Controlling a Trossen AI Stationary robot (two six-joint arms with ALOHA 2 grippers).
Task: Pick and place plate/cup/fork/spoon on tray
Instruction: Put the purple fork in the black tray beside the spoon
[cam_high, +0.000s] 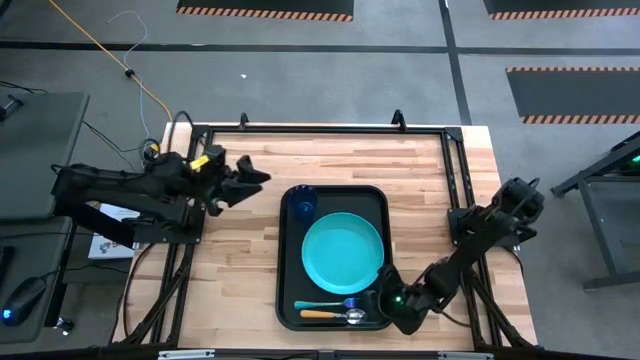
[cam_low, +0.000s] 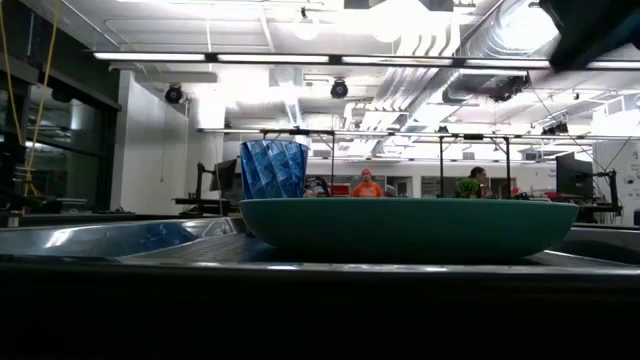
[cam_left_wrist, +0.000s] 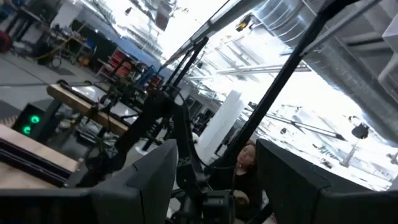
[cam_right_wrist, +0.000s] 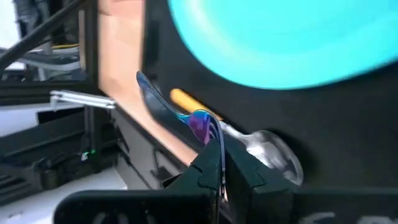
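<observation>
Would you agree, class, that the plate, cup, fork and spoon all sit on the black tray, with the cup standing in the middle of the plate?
Not quite. In the high view the cup stands on the tray beside the plate, in a corner. The spoon does lie on the tray, but the fork is held above it.

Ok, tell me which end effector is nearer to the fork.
Right. The right end effector is shut at the fork's darker end, over the tray's near-right corner. The left end effector waits open, off the tray's far-left side.

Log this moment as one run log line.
right gripper: shut on fork, over tray | left gripper: open, idle | plate, cup, spoon: on tray
</observation>
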